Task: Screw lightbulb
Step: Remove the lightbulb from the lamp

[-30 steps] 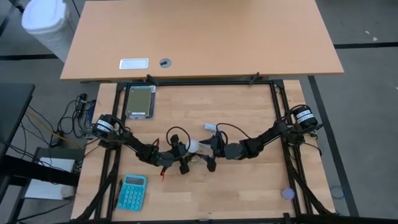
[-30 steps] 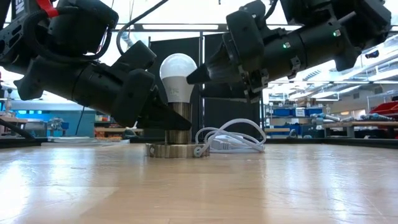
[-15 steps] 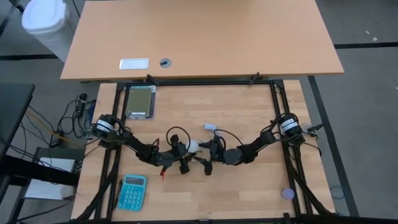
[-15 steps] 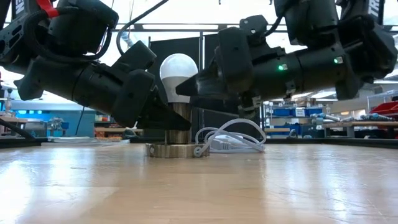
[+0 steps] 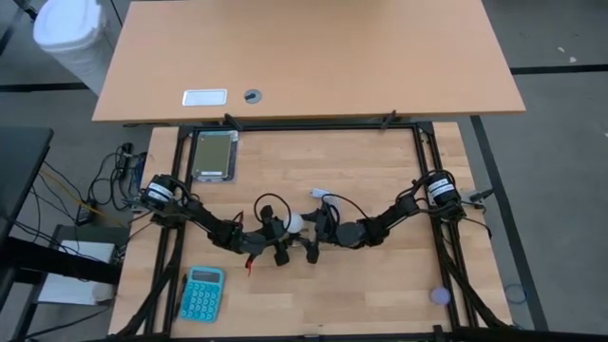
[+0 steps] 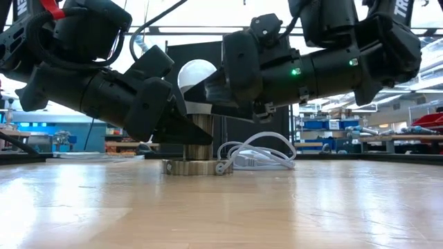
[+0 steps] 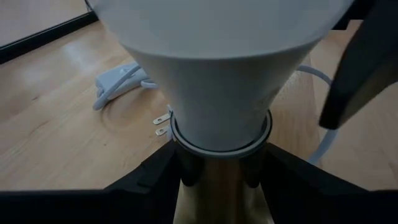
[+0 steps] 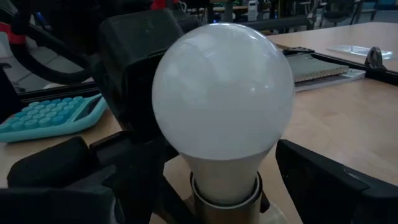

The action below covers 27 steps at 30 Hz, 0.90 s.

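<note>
The white lightbulb [image 8: 224, 99] stands upright with its narrow base in the metal socket stem [image 6: 197, 135], which rises from a round grey socket disc [image 6: 188, 167] at the table's middle [image 5: 295, 223]. My left gripper [image 7: 217, 180] is shut on the socket stem, just under the bulb. My right gripper [image 8: 193, 180] is open. Its two fingers stand on either side of the bulb's lower half without touching it, coming from the table's right [image 5: 313, 237]. My left gripper pinches the socket's metal stem [image 7: 217, 199] between its two fingers [image 7: 155, 177], just below the collar where the bulb's base enters. The fingers come slanting down from the table's left [image 6: 176, 128]. The socket stands upright with its disc flat on the table.
The socket's white cord [image 6: 256, 153] lies coiled on the table just beyond the socket, toward the far side [image 5: 321, 195]. A teal calculator [image 5: 201, 292] lies near left. A grey tray [image 5: 213, 155] lies far left and a small purple disc [image 5: 440, 295] near right.
My right gripper has moved toward the table's left and a little down to the bulb. Its open fingers now stand around the bulb's lower half. The bulb and socket have stayed in place.
</note>
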Each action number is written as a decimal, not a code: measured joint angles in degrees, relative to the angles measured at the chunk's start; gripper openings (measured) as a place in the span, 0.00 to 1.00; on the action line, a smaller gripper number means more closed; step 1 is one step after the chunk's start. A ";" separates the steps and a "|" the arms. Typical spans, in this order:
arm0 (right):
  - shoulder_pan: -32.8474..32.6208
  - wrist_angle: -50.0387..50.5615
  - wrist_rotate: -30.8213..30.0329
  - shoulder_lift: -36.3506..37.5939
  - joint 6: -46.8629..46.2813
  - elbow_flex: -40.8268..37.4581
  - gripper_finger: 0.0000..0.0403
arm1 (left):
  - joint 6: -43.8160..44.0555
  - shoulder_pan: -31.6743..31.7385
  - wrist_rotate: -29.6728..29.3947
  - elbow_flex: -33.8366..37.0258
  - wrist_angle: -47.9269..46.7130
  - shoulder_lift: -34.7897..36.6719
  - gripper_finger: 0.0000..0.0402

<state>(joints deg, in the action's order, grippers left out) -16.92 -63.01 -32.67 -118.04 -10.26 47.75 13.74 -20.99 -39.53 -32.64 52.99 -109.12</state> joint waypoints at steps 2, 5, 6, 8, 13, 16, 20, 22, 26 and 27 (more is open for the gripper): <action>0.19 0.14 0.03 0.00 0.02 0.00 0.76 | 0.00 0.00 0.00 0.00 0.00 0.00 0.48; 0.26 -0.14 0.04 0.00 0.73 0.00 0.76 | 0.00 0.00 0.02 0.00 0.00 0.00 0.48; 0.26 -0.14 0.10 -0.02 0.87 0.00 0.76 | 0.00 0.00 0.02 0.00 0.00 0.00 0.48; 0.33 -0.15 0.23 0.00 0.92 0.00 0.76 | 0.00 0.00 0.02 0.00 0.00 0.00 0.48; 0.60 -0.17 0.24 0.00 0.96 0.00 0.76 | 0.01 0.00 0.02 0.00 -0.01 0.00 0.48; 0.72 -0.17 0.26 0.00 0.98 0.00 0.76 | 0.00 0.00 0.03 0.00 -0.02 0.00 0.48; 1.16 -0.03 1.69 0.00 0.96 -0.02 0.70 | 0.02 0.00 0.03 0.00 -0.02 0.00 0.48; 1.37 -0.03 2.81 0.00 0.96 -0.02 0.65 | 0.02 0.00 0.07 0.00 0.00 0.00 0.48; 1.55 -0.11 3.67 0.00 1.05 -0.05 0.52 | 0.04 0.00 0.06 0.00 0.00 0.00 0.48; 1.56 -0.05 3.76 0.00 1.12 -0.07 0.50 | 0.06 0.00 0.04 0.00 -0.02 0.00 0.48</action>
<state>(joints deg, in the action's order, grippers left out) -15.36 -63.06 -28.91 -118.04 -9.14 47.68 13.80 -20.99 -39.48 -32.64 52.97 -109.12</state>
